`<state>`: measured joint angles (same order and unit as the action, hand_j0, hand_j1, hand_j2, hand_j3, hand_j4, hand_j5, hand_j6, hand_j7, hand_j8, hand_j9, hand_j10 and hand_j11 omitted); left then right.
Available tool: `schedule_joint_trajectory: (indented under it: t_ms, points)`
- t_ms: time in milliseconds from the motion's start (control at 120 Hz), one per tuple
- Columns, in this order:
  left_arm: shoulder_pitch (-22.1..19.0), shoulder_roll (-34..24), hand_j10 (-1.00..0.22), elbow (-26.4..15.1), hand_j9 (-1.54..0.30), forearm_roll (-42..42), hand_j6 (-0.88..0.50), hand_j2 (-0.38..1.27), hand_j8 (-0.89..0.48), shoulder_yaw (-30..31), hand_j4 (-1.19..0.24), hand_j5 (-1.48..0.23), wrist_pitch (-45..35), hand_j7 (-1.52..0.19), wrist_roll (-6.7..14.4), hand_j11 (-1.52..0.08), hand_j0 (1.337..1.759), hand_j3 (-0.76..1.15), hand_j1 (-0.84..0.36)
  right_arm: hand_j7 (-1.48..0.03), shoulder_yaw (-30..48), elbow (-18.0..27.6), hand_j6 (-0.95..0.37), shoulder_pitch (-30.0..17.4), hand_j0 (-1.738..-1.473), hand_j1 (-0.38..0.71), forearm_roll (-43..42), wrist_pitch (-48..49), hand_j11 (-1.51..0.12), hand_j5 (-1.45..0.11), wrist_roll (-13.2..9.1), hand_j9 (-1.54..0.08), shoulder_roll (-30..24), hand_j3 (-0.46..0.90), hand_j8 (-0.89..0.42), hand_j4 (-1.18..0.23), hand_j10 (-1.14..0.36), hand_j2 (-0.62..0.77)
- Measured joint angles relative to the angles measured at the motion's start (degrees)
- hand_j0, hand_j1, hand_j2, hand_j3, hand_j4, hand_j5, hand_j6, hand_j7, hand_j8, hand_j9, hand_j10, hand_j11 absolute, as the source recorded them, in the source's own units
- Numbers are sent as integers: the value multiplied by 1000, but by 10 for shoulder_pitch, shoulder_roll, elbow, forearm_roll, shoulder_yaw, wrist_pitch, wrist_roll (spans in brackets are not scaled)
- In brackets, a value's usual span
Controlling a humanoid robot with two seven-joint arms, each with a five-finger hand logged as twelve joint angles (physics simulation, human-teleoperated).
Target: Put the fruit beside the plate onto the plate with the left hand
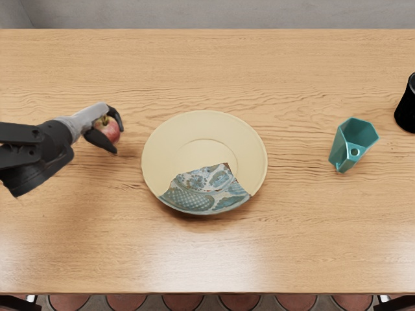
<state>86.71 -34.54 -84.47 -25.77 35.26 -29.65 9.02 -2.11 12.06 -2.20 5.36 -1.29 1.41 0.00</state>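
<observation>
Head view: the left hand (96, 127) comes in from the left edge with its fingers curled around a small red apple (112, 131), the dark fingertips wrapping its near and far sides. The apple is left of the cream plate (194, 126), near it but clear of the rim. Whether it rests on the wooden surface (207, 65) or is just lifted is hard to tell. A teal cup (352, 144) is well to the plate's right, and a dark object (406, 103) shows at the right edge.

Left arm (32, 152) extended in from the left edge, left hand (96, 126) (dark fingertips) curled around the apple (113, 131).
</observation>
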Motion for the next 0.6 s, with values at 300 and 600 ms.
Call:
schedule_joint_trajectory:
  t_ms: [300, 600]
  points:
    - [47, -23, -290, -41, -1194, -1, -223, 39, -126, -1, -651, -1209, 19, -1188, 0, -1233, 1638, 0, -249, -40, 0, 0, -31, 0, -1658, -312, 0, 0, -40, -40, 0, -40, 0, 0, -31, -31, -31, -6]
    - [92, -30, -286, -65, -1200, 14, -224, 81, -116, -25, -656, -1204, 75, -1190, -1, -1241, 1638, 0, -258, -40, 0, 0, -31, 0, -1658, -312, 0, 0, -40, -40, 0, -40, 0, 0, -31, -31, -31, -6]
